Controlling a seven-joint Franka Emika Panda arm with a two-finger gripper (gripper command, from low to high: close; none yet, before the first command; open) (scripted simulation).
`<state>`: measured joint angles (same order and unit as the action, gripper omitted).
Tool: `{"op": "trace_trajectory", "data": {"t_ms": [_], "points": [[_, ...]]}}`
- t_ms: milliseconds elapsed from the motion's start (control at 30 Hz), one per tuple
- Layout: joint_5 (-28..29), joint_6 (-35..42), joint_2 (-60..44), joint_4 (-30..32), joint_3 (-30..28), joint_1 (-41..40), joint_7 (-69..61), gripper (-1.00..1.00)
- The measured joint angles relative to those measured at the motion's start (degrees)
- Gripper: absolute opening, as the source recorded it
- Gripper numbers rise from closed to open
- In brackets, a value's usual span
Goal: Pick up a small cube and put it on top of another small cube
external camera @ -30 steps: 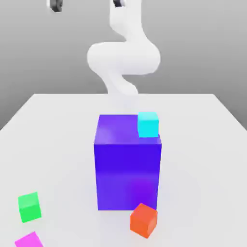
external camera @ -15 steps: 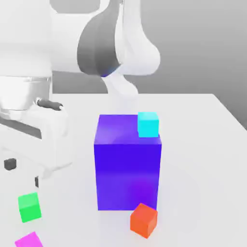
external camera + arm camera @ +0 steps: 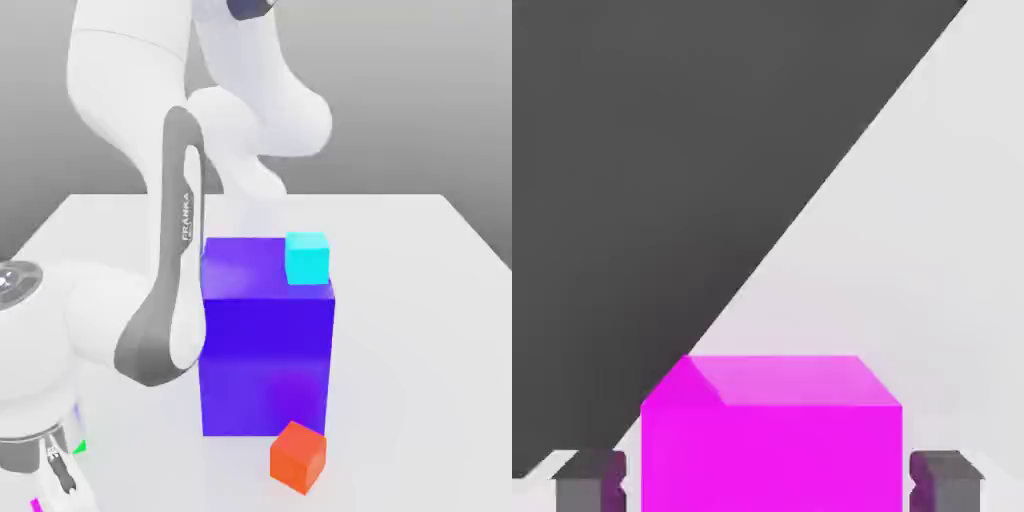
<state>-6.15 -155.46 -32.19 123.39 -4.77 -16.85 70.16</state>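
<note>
**A:** Starting from the exterior view's left: what is the step in hand, and how should it go?

**B:** The grasp, I judge. The two-finger gripper (image 3: 767,482) is low over the white table (image 3: 420,300) at the near corner on the exterior view's left, and it straddles the small magenta cube (image 3: 772,435). To do it well, the dark grey fingers (image 3: 587,482) should meet two opposite flat faces squarely. They should press evenly so the cube doesn't twist, and the lift should go straight up only once the hold is firm.

**A:** How far open is it?

**B:** Narrow. In the hand view a pad sits just beside each side face of the magenta cube, with what looks like a thin gap on both sides. So I read it as flanking the cube and not yet clamping it. The cube rests on the table, centred between the pads.

**A:** What lies further right?

**B:** A sliver of a small green cube (image 3: 80,447) shows just beside the hand, so any sideways drift could nudge it. In the middle stands a tall purple block (image 3: 265,340), with a small cyan cube (image 3: 307,258) on its top, at the edge toward the exterior view's right. A small orange-red cube (image 3: 298,457) sits on the table at the block's near foot.

**A:** Which one is the target?

**B:** I can't tell. Either way, the lift should be high enough to clear the purple block.
</note>
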Motion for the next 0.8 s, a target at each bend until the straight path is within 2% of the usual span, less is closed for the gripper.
{"op": "trace_trajectory", "data": {"t_ms": [100,233,533,700,733,800], "points": [[0.0,-0.2,-0.2,0.0,0.0,0.0,0.0,-1.0],[1.0,5.1,6.7,1.7,-1.1,0.7,0.8,-1.0],[3.1,5.7,24.6,18.9,-7.3,-2.8,3.8,-1.0],[-0.7,-2.3,17.6,20.1,-5.6,-4.8,1.2,-1.0],[-1.2,-3.2,16.6,20.1,-5.3,-5.1,0.8,1.0],[-1.2,-3.2,16.6,20.1,-5.3,-5.1,0.8,1.0]]}}
